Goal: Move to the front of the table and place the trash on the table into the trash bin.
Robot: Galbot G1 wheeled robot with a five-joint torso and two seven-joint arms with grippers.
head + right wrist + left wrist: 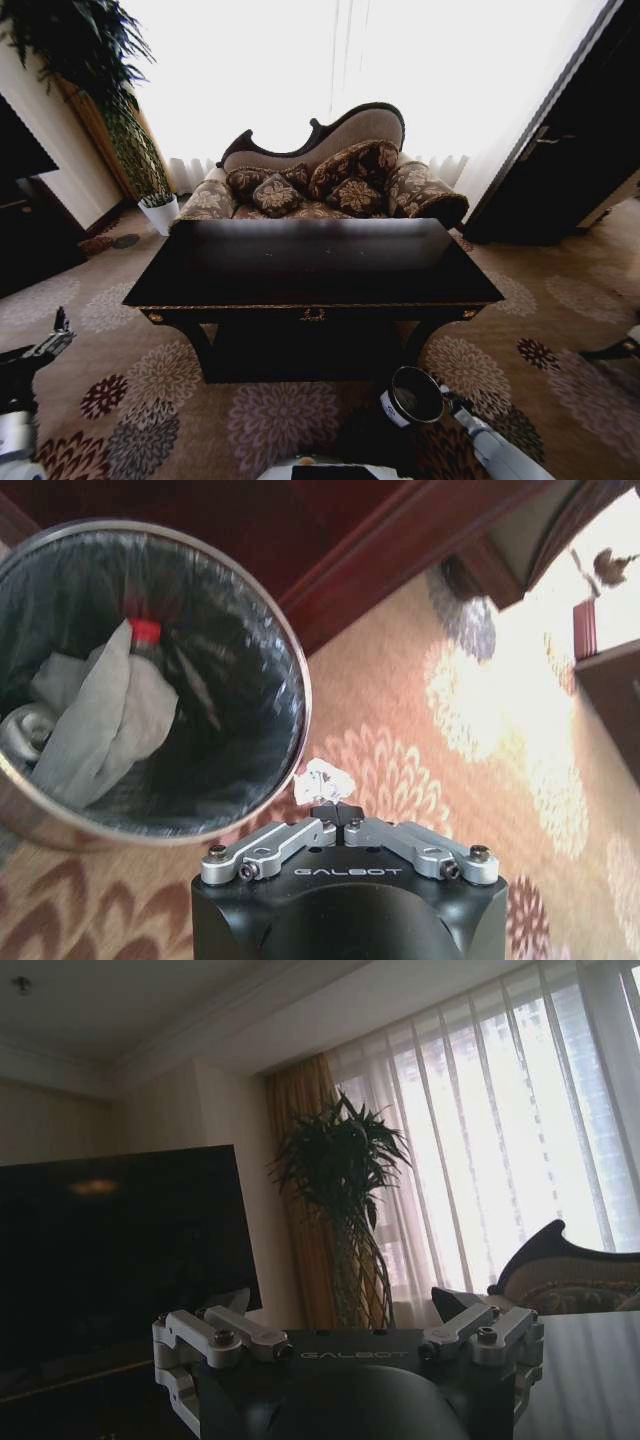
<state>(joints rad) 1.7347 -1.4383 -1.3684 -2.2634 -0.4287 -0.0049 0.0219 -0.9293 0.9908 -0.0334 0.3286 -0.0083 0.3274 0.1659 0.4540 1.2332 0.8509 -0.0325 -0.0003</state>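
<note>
The trash is nearly all in the trash bin (262, 630): in the right wrist view we see a crumpled white tissue (105, 715) lying against the dark liner, the red cap (145, 631) of a bottle poking up just behind it, and a pale rounded thing at the bin's wall that we cannot identify. One small white scrap (324, 779) remains outside, pinched at the tips of our right gripper (336, 811), whose fingers (325, 811) are closed together on it. The scrap sits just beside the bin's metal rim, over the flowered carpet (400, 750), not over the opening.

In the head view the bin (415, 396) stands on the carpet below the front edge of the counter (310, 265), toward its right front corner, with our right arm (497, 444) reaching to it from the right. The counter's dark glossy top reflects the window light, and the patterned sofa (330, 180) stands behind its far edge.

Our left gripper (345, 1345) is held up off the counter's left end, fingers (232, 1332) spread wide and holding nothing, facing a tall potted plant (345, 1195).
</note>
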